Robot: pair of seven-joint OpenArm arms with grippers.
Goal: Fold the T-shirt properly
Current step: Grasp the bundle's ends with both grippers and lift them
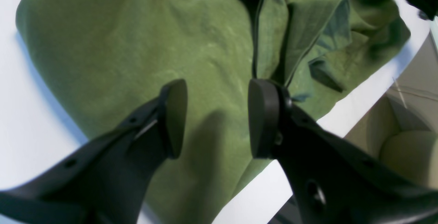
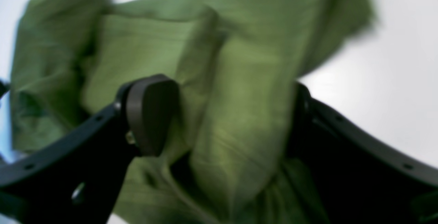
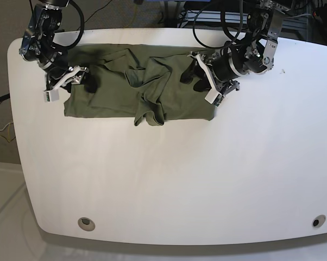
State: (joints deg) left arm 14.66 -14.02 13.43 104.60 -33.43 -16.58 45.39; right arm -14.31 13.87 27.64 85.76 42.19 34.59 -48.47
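Nearest the lens, our left gripper point(image 1: 215, 118) stood with its jaws apart and nothing between the pads point(image 1: 261, 118), only flat cloth lying beyond them. Largest of all was the white table point(image 3: 169, 179), and on it, along its far side, the T-shirt point(image 3: 114, 98) lay spread lengthwise between our two arms, rumpled into ridges around the middle. Ahead of the left gripper and a little to one side ran a raised fold with a dark hem edge, near the table rim. Our right gripper point(image 2: 222, 121) was spread wide, with a loose ridge of cloth standing between its jaws; we judged nothing was pinched. We reckoned both stood at opposite ends to take hold for a fold not yet begun.
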